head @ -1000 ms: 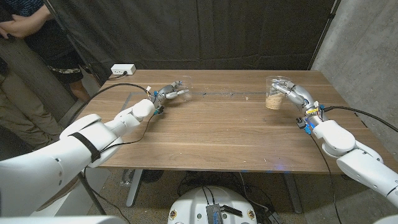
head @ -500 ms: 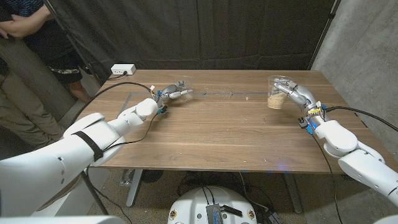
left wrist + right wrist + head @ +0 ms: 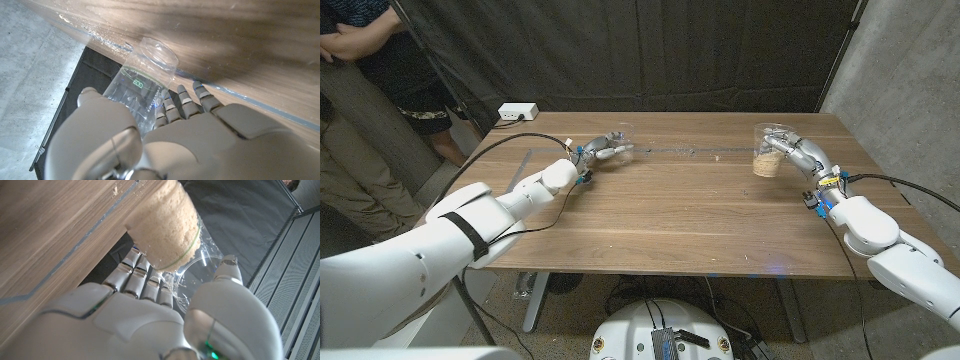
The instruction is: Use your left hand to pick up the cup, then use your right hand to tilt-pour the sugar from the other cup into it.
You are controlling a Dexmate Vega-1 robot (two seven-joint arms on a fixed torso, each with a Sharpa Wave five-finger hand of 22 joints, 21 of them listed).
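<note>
A wooden table [image 3: 680, 200] stands before a black curtain [image 3: 650, 50], with a grey wall [image 3: 910, 90] beside it; a person [image 3: 350, 40] stands beyond the table's far left corner, near a white power strip [image 3: 517, 113] lying on the table's far edge. The left hand [image 3: 596, 151] is open around the empty cup [image 3: 618, 147], a clear plastic one. In the left wrist view the cup [image 3: 137, 92] sits between the thumb on one side and the fingers [image 3: 172, 102] on the other, its wall against their tips, its base pointing out past the fingertips toward the table, and the left hand [image 3: 165, 137] reaches around it from behind. From the head view the empty cup looks upright, its mouth up; whether it touches the table cannot be told. The right hand [image 3: 798, 152] grips the sugar cup [image 3: 768, 150], which stands upright with brown sugar in its lower part. In the right wrist view the sugar cup [image 3: 167, 227] lies between the fingers [image 3: 135, 277], curled on its near wall, and the thumb on the opposite side near the rim; the sugar-filled base reaches beyond the fingertips and is held well above the table, while the right hand [image 3: 150, 315] closes around the clear upper part. The two cups are well apart, toward the table's far edge.
</note>
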